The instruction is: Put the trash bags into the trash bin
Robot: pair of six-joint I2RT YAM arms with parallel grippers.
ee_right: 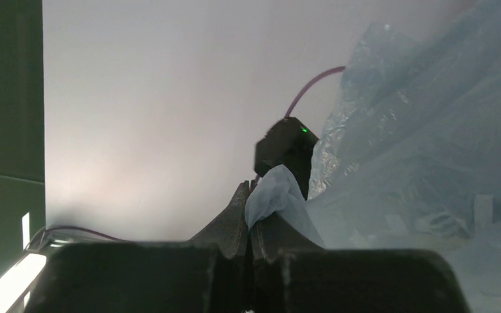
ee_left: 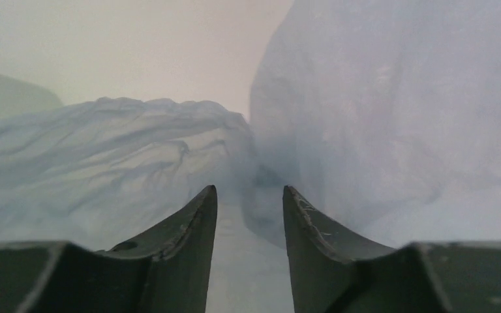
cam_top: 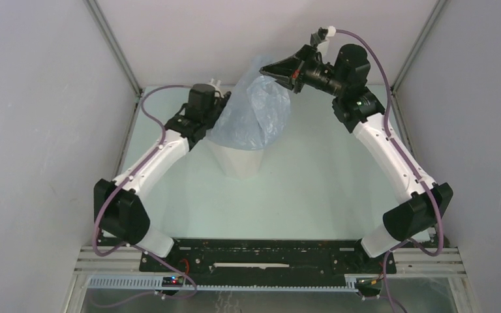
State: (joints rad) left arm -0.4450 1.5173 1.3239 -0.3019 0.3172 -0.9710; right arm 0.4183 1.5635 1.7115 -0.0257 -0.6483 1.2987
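Note:
The pale blue-grey trash bag (cam_top: 256,111) is draped over the top of the white faceted trash bin (cam_top: 238,160), covering its rim. My right gripper (cam_top: 269,67) is shut on the bag's upper edge and holds it up above the bin; the pinched film (ee_right: 271,192) sticks out between the closed fingers. My left gripper (cam_top: 225,98) is open at the bag's left side. In the left wrist view its fingers (ee_left: 189,228) stand apart with bag film (ee_left: 104,163) just ahead of them and between them.
Grey enclosure walls stand on both sides and behind. The pale green table (cam_top: 319,189) spreads around the bin. The left arm's wrist (ee_right: 286,147) shows beyond the bag in the right wrist view.

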